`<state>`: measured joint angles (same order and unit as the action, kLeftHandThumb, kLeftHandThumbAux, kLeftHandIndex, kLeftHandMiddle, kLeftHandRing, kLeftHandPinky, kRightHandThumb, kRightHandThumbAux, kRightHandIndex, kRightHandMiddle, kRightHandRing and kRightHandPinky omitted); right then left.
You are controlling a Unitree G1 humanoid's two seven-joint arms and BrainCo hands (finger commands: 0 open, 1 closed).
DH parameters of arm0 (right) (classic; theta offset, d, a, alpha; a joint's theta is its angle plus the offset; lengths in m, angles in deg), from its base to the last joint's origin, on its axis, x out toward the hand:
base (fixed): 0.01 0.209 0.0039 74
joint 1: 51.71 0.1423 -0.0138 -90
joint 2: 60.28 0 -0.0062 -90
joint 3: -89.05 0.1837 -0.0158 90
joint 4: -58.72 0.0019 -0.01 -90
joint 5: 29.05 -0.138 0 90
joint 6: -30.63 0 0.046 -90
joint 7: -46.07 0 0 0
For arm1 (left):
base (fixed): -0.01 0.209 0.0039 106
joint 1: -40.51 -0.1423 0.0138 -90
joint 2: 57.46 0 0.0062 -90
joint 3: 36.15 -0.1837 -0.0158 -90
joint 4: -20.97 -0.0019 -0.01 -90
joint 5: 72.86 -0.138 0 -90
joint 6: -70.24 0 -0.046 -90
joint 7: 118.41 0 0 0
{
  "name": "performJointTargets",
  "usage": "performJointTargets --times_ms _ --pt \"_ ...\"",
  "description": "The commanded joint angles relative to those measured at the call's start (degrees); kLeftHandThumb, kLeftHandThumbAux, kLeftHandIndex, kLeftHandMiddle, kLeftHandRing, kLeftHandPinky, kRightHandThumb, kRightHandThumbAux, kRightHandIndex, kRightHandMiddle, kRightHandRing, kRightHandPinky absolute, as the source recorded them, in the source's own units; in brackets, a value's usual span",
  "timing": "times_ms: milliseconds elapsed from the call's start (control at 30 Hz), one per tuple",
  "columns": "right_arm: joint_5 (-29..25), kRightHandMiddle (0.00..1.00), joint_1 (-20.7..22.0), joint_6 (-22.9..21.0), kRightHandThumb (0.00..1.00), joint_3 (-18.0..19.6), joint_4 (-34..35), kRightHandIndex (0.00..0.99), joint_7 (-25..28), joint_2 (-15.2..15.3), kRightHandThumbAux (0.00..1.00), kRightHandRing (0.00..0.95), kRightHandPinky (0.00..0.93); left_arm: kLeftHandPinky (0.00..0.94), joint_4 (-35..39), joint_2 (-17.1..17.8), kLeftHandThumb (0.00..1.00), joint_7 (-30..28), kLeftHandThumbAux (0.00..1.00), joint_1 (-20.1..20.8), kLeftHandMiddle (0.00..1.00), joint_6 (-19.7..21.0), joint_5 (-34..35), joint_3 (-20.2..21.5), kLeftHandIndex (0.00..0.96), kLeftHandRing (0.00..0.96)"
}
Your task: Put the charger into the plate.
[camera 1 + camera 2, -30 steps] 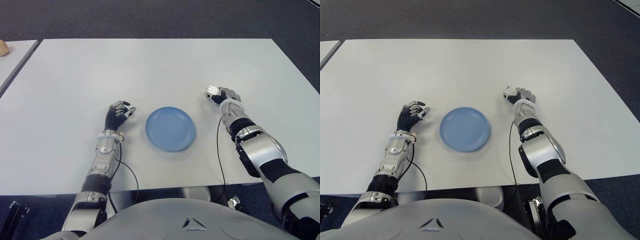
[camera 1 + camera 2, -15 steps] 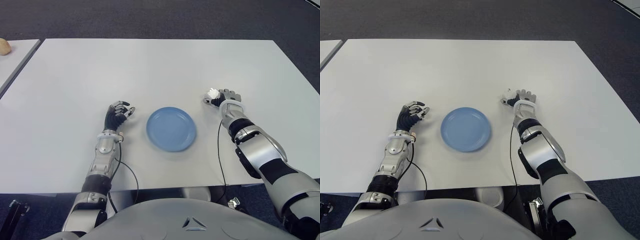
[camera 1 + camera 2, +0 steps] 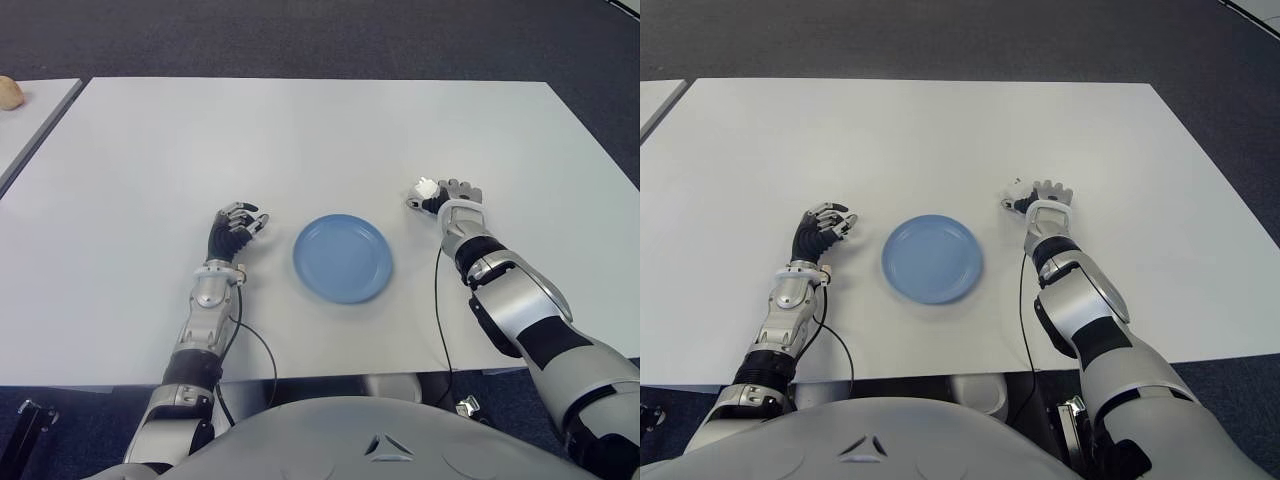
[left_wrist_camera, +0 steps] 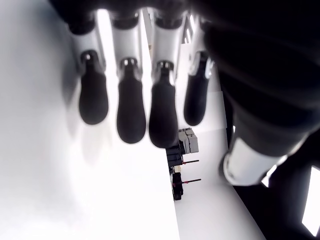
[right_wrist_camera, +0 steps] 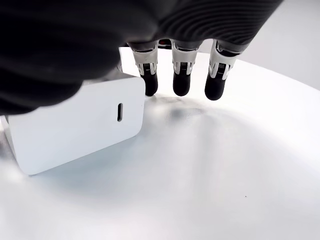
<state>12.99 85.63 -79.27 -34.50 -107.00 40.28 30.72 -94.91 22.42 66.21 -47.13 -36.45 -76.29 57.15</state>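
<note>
White desk (image 3: 300, 130) fills most of the head views. At lower left of centre is the left robot hand (image 3: 234, 231), fingers loosely curled and holding nothing; it shows just left of the plate (image 3: 342, 257). That blue plate sits in the middle and has nothing on it.

To the right of the plate, a little higher in the frame, is the right robot hand (image 3: 447, 197). The small white charger (image 3: 425, 187) is at its left edge, on the side facing the plate. Up close, the charger (image 5: 75, 122) sits on the desk. The fingers (image 5: 181, 75) reach past it, pointing down and spread, not closed around it. I think this hand, much the nearer one, must close on the charger first, then carry it left and down to the plate.
</note>
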Motion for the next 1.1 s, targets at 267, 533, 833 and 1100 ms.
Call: performJointTargets --times_ms 267,533,833,1100 --pt "-0.8 0.000 -7.4 -3.0 0.668 0.2 -2.7 0.000 -1.2 -2.0 0.352 0.000 0.000 0.625 -0.2 -0.6 0.708 0.8 0.717 -1.1 0.649 0.8 -0.2 0.2 0.435 0.638" --pt "-4.9 0.077 -7.7 -3.6 0.669 5.5 -2.1 0.287 -7.8 -2.5 0.545 0.049 0.111 0.621 0.3 -0.5 0.707 0.8 0.718 -1.4 0.648 0.7 -0.4 0.1 0.435 0.639" --pt "-9.7 0.349 -7.7 -2.9 0.736 12.5 -1.4 0.425 -15.5 -3.4 0.695 0.348 0.391 0.618 0.2 -0.4 0.708 0.6 0.718 -1.4 0.643 1.0 -0.2 0.2 0.434 0.634" --pt "-13.8 0.556 -7.3 -1.9 0.833 18.4 -1.0 0.411 -19.9 -4.2 0.683 0.717 0.757 0.612 0.0 -0.5 0.707 0.7 0.718 -1.2 0.638 0.7 -0.2 0.3 0.434 0.627"
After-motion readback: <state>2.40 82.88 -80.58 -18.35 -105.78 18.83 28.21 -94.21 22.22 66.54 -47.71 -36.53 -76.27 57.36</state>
